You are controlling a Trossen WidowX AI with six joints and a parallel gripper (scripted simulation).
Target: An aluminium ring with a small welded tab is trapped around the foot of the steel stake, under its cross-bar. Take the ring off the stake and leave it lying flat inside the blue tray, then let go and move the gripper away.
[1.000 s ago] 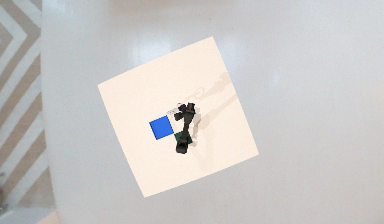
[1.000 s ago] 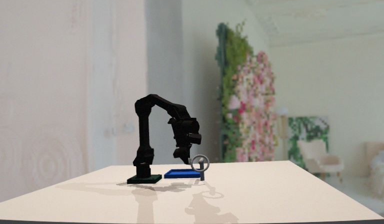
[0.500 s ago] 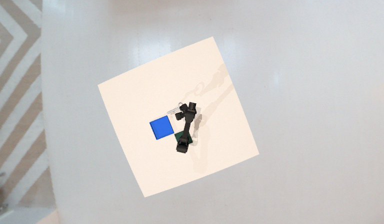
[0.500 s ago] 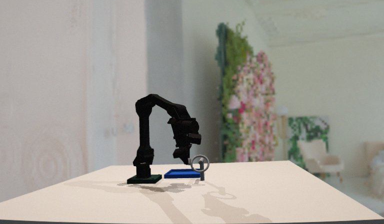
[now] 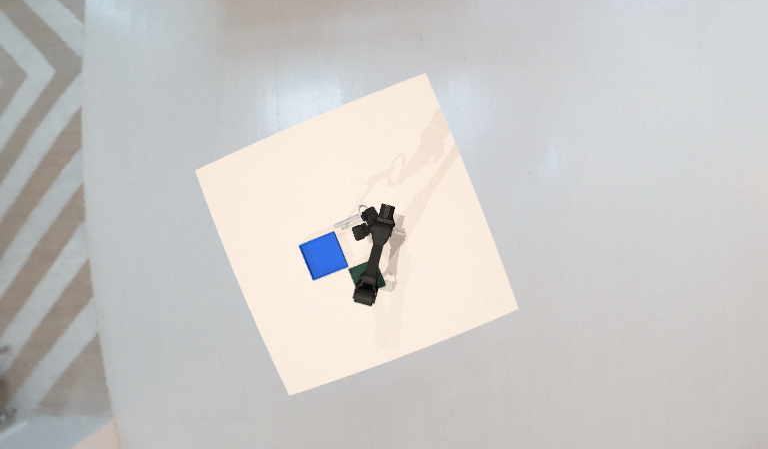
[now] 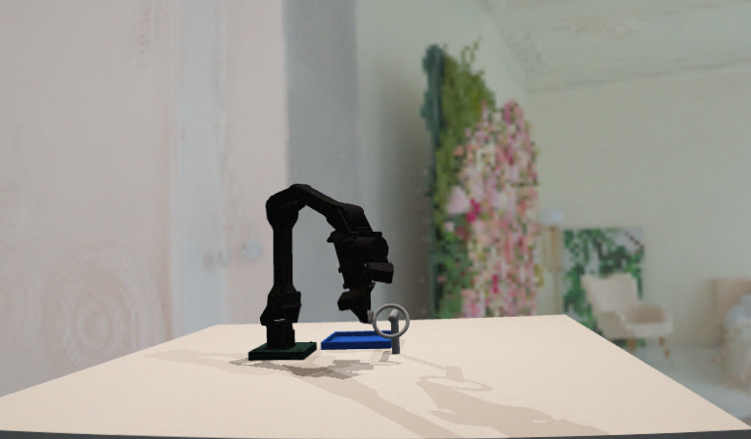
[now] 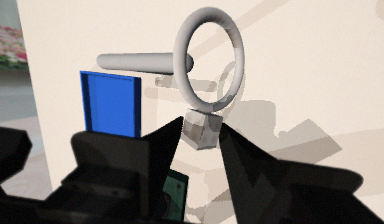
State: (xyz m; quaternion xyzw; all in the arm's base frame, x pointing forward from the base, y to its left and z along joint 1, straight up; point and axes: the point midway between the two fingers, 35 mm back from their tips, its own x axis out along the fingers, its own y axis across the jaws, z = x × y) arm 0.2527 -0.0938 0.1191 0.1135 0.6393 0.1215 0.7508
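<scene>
Your pincer (image 5: pixel 368 216) (image 6: pixel 368 319) (image 7: pixel 201 123) is clenched on the ring's small welded tab (image 6: pixel 370 316) (image 7: pixel 203 129), the ring standing on edge above the table (image 5: pixel 254 195) (image 6: pixel 165 395) (image 7: pixel 125 14). Working left to right in the wrist view, you first meet the blue tray (image 5: pixel 322 255) (image 6: pixel 357 343) (image 7: pixel 112 104), with nothing in it. Next is the cross-bar (image 5: pixel 346 221) (image 6: pixel 394 315) (image 7: pixel 135 62), its rounded end showing through the ring's opening; you can't tell whether it pokes in or lies just behind. At the right is the ring (image 5: pixel 362 206) (image 6: pixel 375 320) (image 7: pixel 180 66), up at cross-bar height, away from the stake's (image 6: pixel 395 345) foot. Expect it to be light and stiff, hard to damage but slick, so it may swivel on that blocky tab if it knocks the bar. The tab is the sensible hold, since its flat sides suit your pincer better than the round rim. The exterior view gives you the height and the upright stake, which the wrist view doesn't clearly show; the top view gives you the way to the tray, though the arm covers your fingertips there.
</scene>
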